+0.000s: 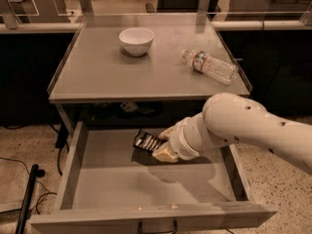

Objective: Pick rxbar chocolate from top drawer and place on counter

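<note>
The rxbar chocolate (147, 141), a flat black bar with white stripes, is held in my gripper (161, 145) above the bottom of the open top drawer (107, 189), near the drawer's back. The gripper's yellowish fingers (164, 154) are shut on the bar's right end. My white arm (234, 126) reaches in from the right. The grey counter (107, 77) lies just above and behind the bar.
A white bowl (136, 41) stands on the counter at the back left of middle. A clear plastic water bottle (210, 66) lies on its side at the right. The drawer's dark handle (157, 227) is at the bottom edge. A black pole (25, 199) stands on the floor at left.
</note>
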### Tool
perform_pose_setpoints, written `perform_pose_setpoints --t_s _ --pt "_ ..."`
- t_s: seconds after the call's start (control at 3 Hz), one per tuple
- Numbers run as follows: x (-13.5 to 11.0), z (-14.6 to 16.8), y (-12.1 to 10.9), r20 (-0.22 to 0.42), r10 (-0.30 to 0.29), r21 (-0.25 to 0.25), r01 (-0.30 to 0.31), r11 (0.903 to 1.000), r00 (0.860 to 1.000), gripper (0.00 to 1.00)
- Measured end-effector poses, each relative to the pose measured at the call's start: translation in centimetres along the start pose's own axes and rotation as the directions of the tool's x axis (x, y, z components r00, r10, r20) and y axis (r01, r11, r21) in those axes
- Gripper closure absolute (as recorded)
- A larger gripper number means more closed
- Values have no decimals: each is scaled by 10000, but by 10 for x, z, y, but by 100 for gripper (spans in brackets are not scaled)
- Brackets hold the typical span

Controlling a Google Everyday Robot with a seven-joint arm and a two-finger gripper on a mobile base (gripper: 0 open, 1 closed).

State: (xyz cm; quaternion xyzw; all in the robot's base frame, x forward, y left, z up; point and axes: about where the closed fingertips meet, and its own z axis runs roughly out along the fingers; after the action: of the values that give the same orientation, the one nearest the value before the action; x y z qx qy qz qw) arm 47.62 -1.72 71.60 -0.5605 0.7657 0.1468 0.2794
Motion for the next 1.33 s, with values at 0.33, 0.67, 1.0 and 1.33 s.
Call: perform_pose_setpoints --t_s 0.33,0.67,1.0,1.33 --pt "-26 -46 -9 62 -425 302 422 9987 9991 100" --pt "-54 -100 -23 27 -714 888 709 9935 9974 100" --pt "-64 -137 -39 205 -692 1527 653 9861 9974 100" --pt "-66 -136 -39 214 -756 1529 715 9857 9969 100"
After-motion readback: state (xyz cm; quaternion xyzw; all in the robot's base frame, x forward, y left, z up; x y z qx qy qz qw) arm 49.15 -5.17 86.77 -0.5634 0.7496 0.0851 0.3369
